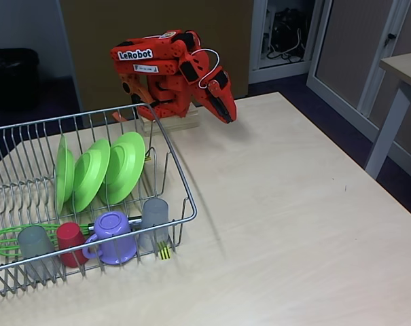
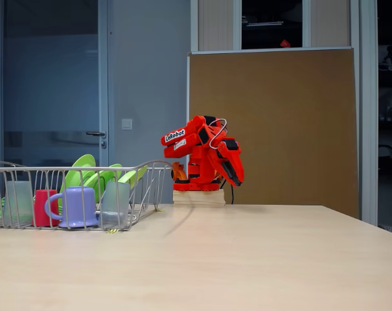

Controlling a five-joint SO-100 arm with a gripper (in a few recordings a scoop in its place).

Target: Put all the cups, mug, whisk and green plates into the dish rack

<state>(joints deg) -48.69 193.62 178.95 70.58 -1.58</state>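
Rack (image 1: 181, 178) contents look complete: the dish rack stands well off to the left of the tool (image 1: 227, 115) in both fixed views, and every item the task names appears to sit inside it. The tool points down at the bare table (image 1: 293, 204) in front of the arm's base, holding nothing. Its fingers seem drawn together, though at this size I cannot tell for certain whether they are fully closed. The folded posture reads as a parked pose.

Three green plates (image 1: 123, 166) stand on edge between the upright prongs toward the rack's back, each leaning the same way because the prongs prop them. Along the front wall, farthest from the tool, sits a row of vessels: a grey cup (image 1: 34, 246) at the left, the red cup (image 1: 70, 239) beside it, then the purple mug (image 1: 113, 234) with its handle turned toward the red cup, and a second grey cup (image 1: 155, 216) nearest the rack's right corner. They rest on the rack floor, where the wire wall keeps them from sliding out. The whisk (image 1: 5, 239) lies flat behind them, its green loops at the far left and its handle running rightward behind the mug.

Judging by this layout, the task looks finished and nothing remains on the table to collect.
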